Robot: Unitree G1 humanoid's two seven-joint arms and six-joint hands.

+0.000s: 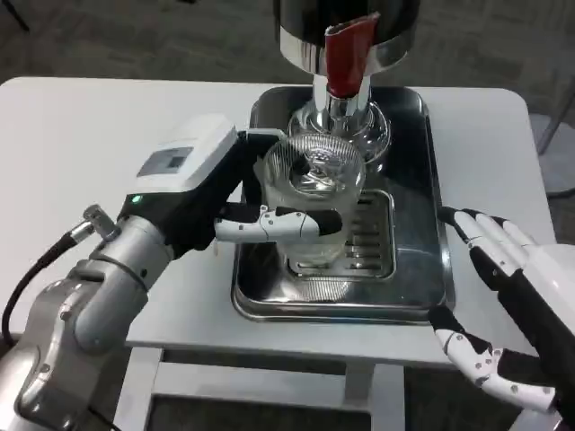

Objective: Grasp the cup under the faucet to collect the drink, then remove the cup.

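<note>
The left hand (pixel 235 199) grips the ribbed glass cup (pixel 314 202) over the tray (pixel 422 269) on the bench (pixel 81 135), just short of the faucet (pixel 345 61), so the next move is probably a small nudge under the spout, while the right hand (pixel 503 296) waits open.

We see the cup (pixel 313 202) over the tray (pixel 422 278), in front of the faucet (pixel 346 67). The left hand (pixel 225 202) grips it; the right hand (pixel 508 296) lies right of the tray.
</note>
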